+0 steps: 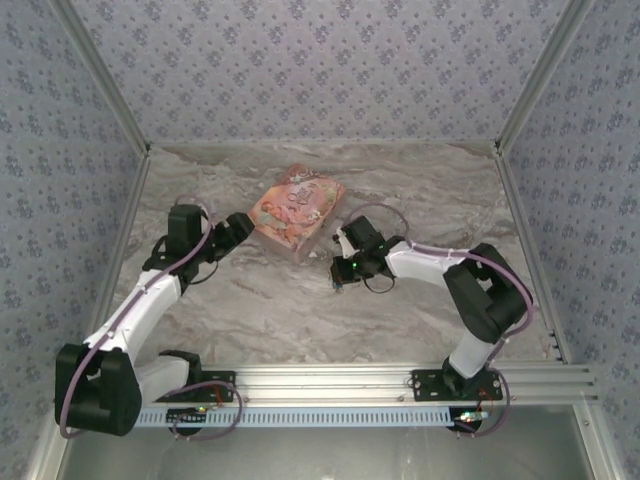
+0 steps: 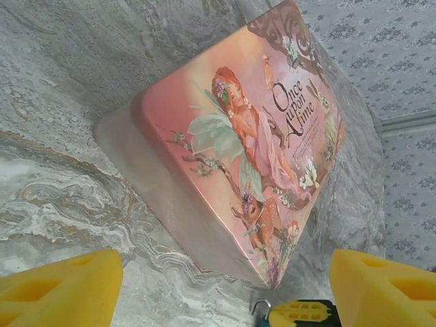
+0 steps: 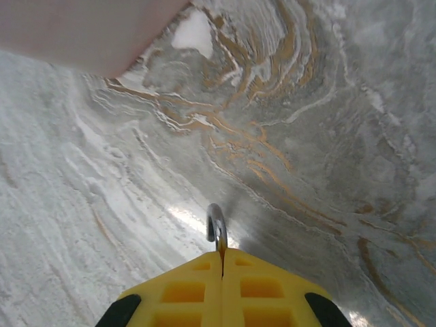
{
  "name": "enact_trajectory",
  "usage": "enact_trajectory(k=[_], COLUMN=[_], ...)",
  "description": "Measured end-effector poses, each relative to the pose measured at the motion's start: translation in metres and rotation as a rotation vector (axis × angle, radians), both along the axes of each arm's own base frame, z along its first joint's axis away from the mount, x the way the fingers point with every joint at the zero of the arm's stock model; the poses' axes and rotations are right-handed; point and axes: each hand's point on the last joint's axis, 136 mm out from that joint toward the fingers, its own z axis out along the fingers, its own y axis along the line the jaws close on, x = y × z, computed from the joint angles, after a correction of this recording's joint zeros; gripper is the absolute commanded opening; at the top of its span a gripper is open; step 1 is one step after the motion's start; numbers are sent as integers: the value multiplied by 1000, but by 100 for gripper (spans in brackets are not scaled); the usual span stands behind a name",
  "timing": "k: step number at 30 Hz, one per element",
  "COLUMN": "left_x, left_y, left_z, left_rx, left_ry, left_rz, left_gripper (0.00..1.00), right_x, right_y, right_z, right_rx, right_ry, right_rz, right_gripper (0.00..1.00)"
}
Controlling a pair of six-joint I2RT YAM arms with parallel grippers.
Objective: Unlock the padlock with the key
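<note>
My right gripper [image 3: 222, 262] is shut on the padlock. The padlock's thin silvery shackle [image 3: 216, 228] sticks out past the closed yellow fingertips, and its body is hidden under them. In the left wrist view the same shackle [image 2: 261, 308] and the right gripper's yellow fingers [image 2: 297, 313] show at the bottom edge, just off the pink box's near corner. My left gripper [image 2: 221, 294] stands open and holds nothing, facing the box's long side. From above, the left gripper [image 1: 238, 228] sits left of the box and the right gripper [image 1: 341, 268] sits below its right corner. The key is out of view.
The pink illustrated box [image 1: 298, 212] lies flat on the marbled table [image 1: 300, 310] between the two grippers, its lid [image 2: 238, 136] facing up. Patterned walls [image 1: 320, 60] close in the back and both sides. A metal rail [image 1: 330, 380] runs along the near edge.
</note>
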Motion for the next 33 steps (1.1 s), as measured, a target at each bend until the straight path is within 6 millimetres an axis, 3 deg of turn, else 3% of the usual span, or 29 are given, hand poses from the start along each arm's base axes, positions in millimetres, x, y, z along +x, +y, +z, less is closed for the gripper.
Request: enact_trajectory(k=[6,12,15,18,22,24,26,28,33], left_x=[1,3,6,8,16,21,23,25,29], left_y=[8,20,30,42,52,58,63,70,91], left_z=[0,8,17,29,51,64,66,56,21], left_rx=[7,33,64,114,205,255,302,352,504], left_ry=[-4,-45,-89,-152,-281,-371,-436,-457,-385], left_rz=[12,24,50,79,94,108,123,147,187], left_gripper=[80,81,81,81,82,90,92,93,95], right_x=[1,21,35,40,31,24,18,12,8], right_y=[0,-25,-57,-97,-151,-179,-207,-231,-275], right_z=[5,58,91,121,159,171,176,172,141], right_rx=[5,63,78,65,36,20,0,-28,-129], right_ry=[-20,-164,-274,-395,-589,-670,-726,-756,-785], right_rz=[8,-62,-143,-235,-364,-450,-538,-619,-746], right_gripper=[39,50,58,74,96,100,100,100,100])
